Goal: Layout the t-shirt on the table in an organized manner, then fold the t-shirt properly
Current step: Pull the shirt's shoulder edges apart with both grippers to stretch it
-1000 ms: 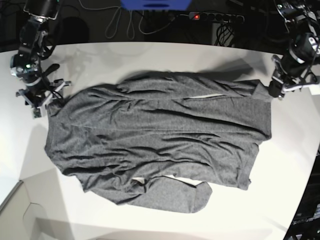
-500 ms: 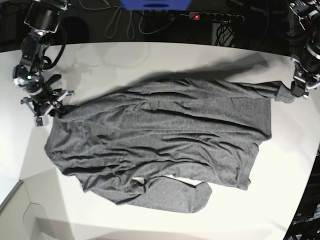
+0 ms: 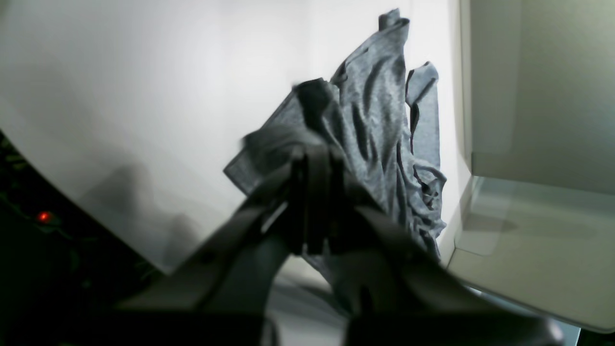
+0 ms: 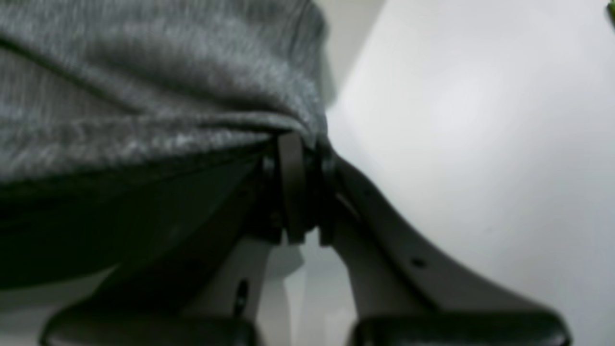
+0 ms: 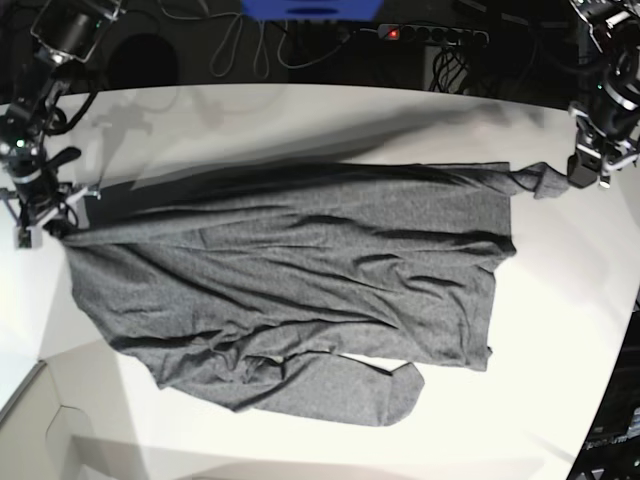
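The dark grey t-shirt [image 5: 290, 290] is being held taut over the white surface [image 5: 300, 110], one far corner clamped in each closed gripper, left [image 5: 583, 172] and right [image 5: 42, 222]. It is probably best lowered with even tension, so wrinkles are being smoothed.

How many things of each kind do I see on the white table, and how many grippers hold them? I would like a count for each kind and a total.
t-shirt: 1
table: 1
Grippers: 2, the left gripper and the right gripper, each shut on a corner of the cloth
Total: 4
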Controlling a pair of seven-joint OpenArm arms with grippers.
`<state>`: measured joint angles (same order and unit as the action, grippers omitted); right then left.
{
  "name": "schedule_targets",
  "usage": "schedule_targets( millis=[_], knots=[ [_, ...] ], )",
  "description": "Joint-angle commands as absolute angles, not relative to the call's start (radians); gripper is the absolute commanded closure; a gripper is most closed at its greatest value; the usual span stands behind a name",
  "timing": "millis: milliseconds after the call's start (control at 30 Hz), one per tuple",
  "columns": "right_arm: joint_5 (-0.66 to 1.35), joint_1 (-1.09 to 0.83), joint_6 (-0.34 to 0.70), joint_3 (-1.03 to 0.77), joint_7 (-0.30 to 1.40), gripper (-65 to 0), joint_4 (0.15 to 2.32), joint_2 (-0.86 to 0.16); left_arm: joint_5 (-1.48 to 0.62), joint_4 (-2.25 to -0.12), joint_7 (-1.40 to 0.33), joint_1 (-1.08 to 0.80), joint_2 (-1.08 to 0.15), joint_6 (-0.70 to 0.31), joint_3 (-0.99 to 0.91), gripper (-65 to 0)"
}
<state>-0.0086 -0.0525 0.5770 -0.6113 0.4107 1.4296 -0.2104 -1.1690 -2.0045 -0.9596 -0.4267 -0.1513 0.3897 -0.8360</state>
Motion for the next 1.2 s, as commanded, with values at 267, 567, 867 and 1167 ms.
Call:
schedule_targets(
  millis=[267,567,867,1167],
  knots=[
    [0.005,-0.067,0.575,-0.668,0.384,0.0,1.451,-0.197,-1.251,-2.017,-1.056,-0.455,-0.131,0.401,-0.848,0.0],
    [0.005,-0.042,0.575,-0.680,0.390,0.0,1.446,-0.185,-1.253,-2.015,-1.063,-0.384,-0.134,-0.001,-0.842,0.0],
    [0.004,-0.042,0.575,-0.680,0.392,0.0,1.449,-0.189,-1.066,-2.015,-1.231,-0.375,-0.265,-0.205,-0.680,0.0],
    [0.002,-0.042,0.575,-0.680,0.392,0.0,1.449,-0.186,-0.952,-2.015,-1.264,-0.384,-0.562,-0.329,-0.526,0.0]
  ],
)
